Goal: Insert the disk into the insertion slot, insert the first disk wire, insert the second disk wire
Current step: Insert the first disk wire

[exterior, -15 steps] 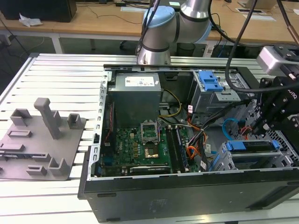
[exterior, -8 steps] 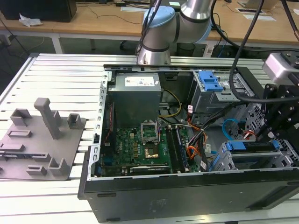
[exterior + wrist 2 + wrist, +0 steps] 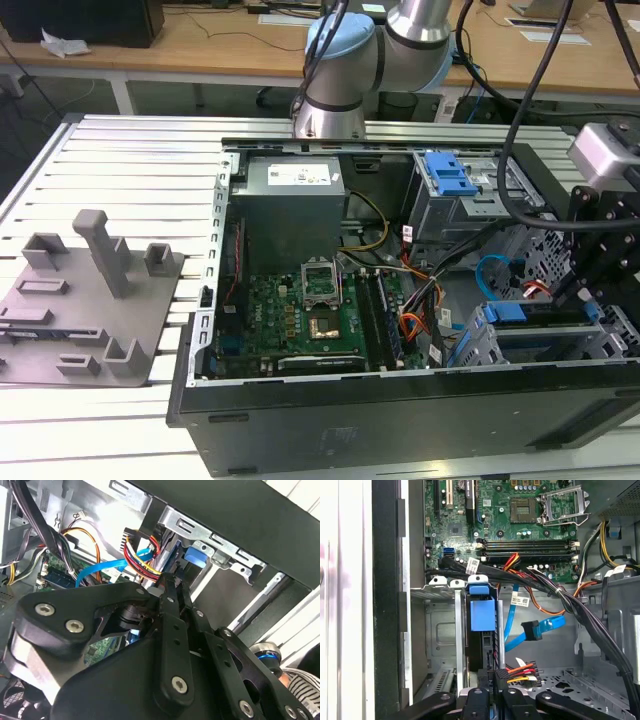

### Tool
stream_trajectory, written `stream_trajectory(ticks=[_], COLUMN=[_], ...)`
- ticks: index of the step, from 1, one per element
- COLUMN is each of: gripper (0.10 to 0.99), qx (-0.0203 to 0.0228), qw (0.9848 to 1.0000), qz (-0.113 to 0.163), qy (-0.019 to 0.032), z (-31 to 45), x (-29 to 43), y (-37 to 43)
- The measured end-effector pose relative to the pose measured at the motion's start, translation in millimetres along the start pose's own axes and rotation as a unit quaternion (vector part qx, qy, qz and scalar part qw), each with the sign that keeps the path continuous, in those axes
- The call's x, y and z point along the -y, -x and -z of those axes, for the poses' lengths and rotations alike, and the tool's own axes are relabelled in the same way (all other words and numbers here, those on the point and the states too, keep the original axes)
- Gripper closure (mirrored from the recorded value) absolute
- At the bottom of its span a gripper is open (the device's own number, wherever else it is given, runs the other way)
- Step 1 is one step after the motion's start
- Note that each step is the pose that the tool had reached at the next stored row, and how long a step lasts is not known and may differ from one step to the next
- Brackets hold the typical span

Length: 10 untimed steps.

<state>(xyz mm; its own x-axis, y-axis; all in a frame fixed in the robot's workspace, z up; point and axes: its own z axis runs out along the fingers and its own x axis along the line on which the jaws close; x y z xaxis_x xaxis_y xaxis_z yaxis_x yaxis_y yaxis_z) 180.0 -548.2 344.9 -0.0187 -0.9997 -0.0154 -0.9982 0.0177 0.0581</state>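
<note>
Asking: where is the disk (image 3: 482,614) now?

Answering: seated in the insertion slot (image 3: 442,630), its blue carrier facing the first wrist view. In the exterior view it lies low inside the computer case (image 3: 400,420), toward the exterior view's right.

Asking: and the fingers (image 3: 170,615)?

Answering: drawn together, apparently clamped on the dark plug of the first disk wire (image 3: 522,670), the red-and-yellow bundle. The gripper (image 3: 495,676) sits just beside the disk.

Asking: what could spoil it from here?

Answering: I'd judge the plug could meet its socket tilted. The stiff bundle pulls sideways, so the plug might twist in the grip or jam. The second disk wire (image 3: 540,627) hangs loose nearby with its plug free, and the thick black cables (image 3: 590,625) cross close. Either could snag the arm or get pinched against the disk.
</note>
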Motion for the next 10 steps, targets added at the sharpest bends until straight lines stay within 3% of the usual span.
stream_trajectory(ticks=[4, 7, 10], gripper=[0.922, 0.922, 0.922], qx=[0.0006, 0.0057, 0.0062], qw=[1.0, 1.0, 1.0], qz=[0.0, 0.0, 0.0], qy=[-0.0003, -0.0001, -0.0001], z=[-0.2, -0.7, -0.9], x=[-1.9, -2.0, -2.0], y=[0.6, 0.7, 0.7])
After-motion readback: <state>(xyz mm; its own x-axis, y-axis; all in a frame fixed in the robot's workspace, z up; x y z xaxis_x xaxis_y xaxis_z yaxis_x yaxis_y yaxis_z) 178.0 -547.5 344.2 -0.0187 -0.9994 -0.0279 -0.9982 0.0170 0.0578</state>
